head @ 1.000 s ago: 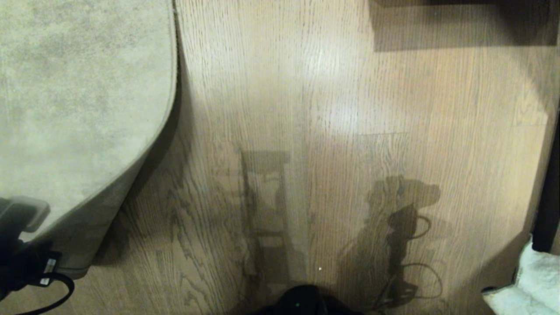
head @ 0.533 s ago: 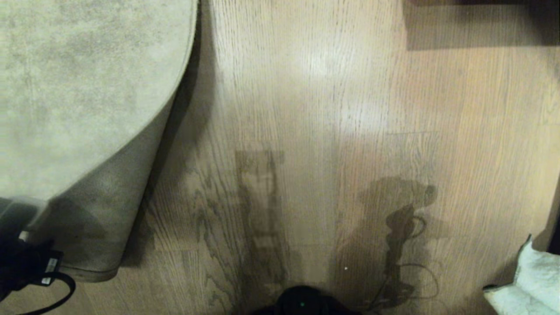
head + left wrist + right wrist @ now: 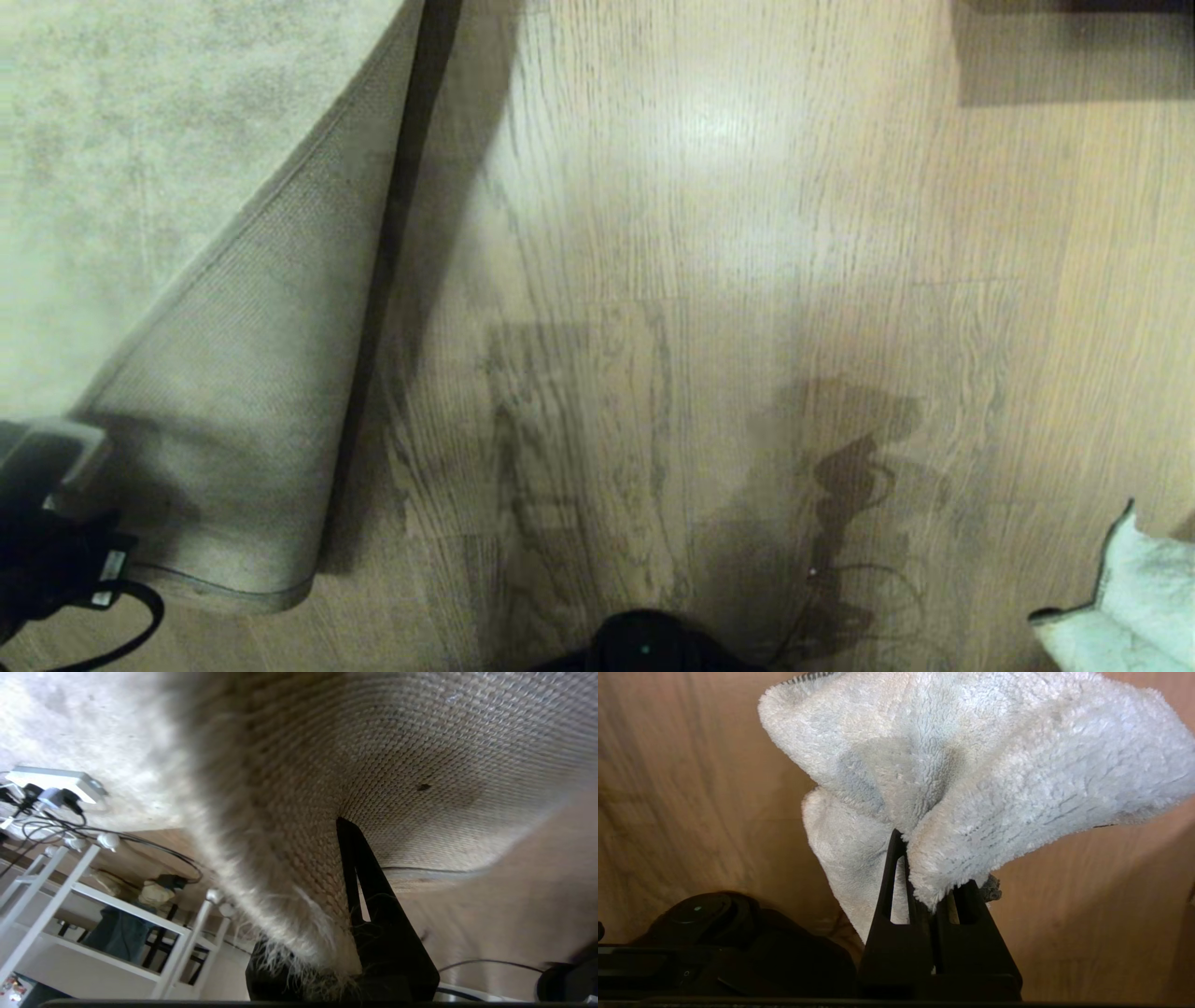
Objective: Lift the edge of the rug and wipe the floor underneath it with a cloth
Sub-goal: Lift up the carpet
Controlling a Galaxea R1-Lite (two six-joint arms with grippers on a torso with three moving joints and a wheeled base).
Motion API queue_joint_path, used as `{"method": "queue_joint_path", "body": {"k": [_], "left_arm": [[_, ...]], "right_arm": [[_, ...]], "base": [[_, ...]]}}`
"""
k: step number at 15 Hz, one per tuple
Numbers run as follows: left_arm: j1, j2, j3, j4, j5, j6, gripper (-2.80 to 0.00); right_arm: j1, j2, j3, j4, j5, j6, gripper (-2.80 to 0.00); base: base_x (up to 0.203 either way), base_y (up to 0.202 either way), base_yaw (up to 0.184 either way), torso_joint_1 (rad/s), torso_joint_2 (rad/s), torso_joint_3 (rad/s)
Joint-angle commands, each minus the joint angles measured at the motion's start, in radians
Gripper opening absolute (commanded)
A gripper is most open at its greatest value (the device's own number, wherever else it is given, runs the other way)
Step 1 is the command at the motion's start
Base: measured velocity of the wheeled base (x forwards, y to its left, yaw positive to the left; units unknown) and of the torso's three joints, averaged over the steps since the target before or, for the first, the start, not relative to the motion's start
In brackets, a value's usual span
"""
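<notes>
Holding the rug edge [image 3: 252,588] up is the left claw [image 3: 348,961], at the lower left of the head view, pinched narrow on the corner w/ frayed pile spilling over its fingers [image 3: 387,933] in the left wrist view. The raised corner is folded back so the woven tan backing faces up, a cone-shaped flap running from the upper middle-left of the frame down to the lower left. The floor [image 3: 709,280] fills the centre and right of the head view, w/ glare near the top centre and shadows of the robot lower down; a dark strip of shade lies along the flap's right side, where the boards it would cover show. The cloth [image 3: 1134,597] sits at the lower right corner of the frame, hanging from the right claw [image 3: 931,905], which is closed tight on a bunched fold, most of the rag flopping loose above the fingers in the right wrist view. Step in hand, as I read it: lift is made, wipe not yet begun; cloth is well apart from the flap. To do it well: keep the left grip firm and high enough that the flap doesn't sag, bring the right claw across low toward the lower left, lay the loose part of the rag flat on the boards beside the flap, press lightly, sweep along the grain. Avoid nudging the flap or snagging the fringe. Whether there's dirt under it, can't tell.
</notes>
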Motion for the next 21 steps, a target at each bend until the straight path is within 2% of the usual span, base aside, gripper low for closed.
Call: {"method": "queue_joint_path", "body": {"k": [1, 4, 8, 12, 14, 18, 21], "left_arm": [[-0.001, 0.005, 0.001, -0.002, -0.012, 0.004, -2.8], [0.005, 0.004, -0.001, -0.007, -0.015, 0.005, -2.8], [-0.005, 0.049, -0.033, -0.08, -0.03, 0.033, -2.8], [-0.007, 0.149, -0.065, -0.236, -0.143, 0.13, -2.8], [-0.02, 0.198, -0.084, -0.311, -0.181, 0.158, -2.8], [-0.105, 0.215, -0.079, -0.387, -0.17, 0.156, -2.8], [-0.1, 0.21, -0.076, -0.387, -0.169, 0.147, -2.8]], "right_arm": [[0.0, 0.001, 0.0, -0.001, 0.0, 0.0, -2.8], [0.0, 0.001, 0.0, -0.001, 0.0, 0.0, -2.8], [0.0, 0.001, 0.0, -0.001, 0.0, 0.0, -2.8], [0.0, 0.001, 0.0, -0.001, 0.0, 0.0, -2.8], [0.0, 0.001, 0.0, -0.001, 0.0, 0.0, -2.8], [0.0, 0.001, 0.0, -0.001, 0.0, 0.0, -2.8], [0.0, 0.001, 0.0, -0.001, 0.0, 0.0, -2.8]], "base": [[0.0, 0.149, -0.001, -0.001, 0.01, -0.001], [0.0, 0.033, 0.001, 0.002, 0.0, 0.0], [0.0, 0.0, 0.0, 0.0, 0.0, 0.0], [0.0, 0.0, 0.0, 0.0, 0.0, 0.0], [0.0, 0.0, 0.0, 0.0, 0.0, 0.0], [0.0, 0.0, 0.0, 0.0, 0.0, 0.0], [0.0, 0.0, 0.0, 0.0, 0.0, 0.0]]}}
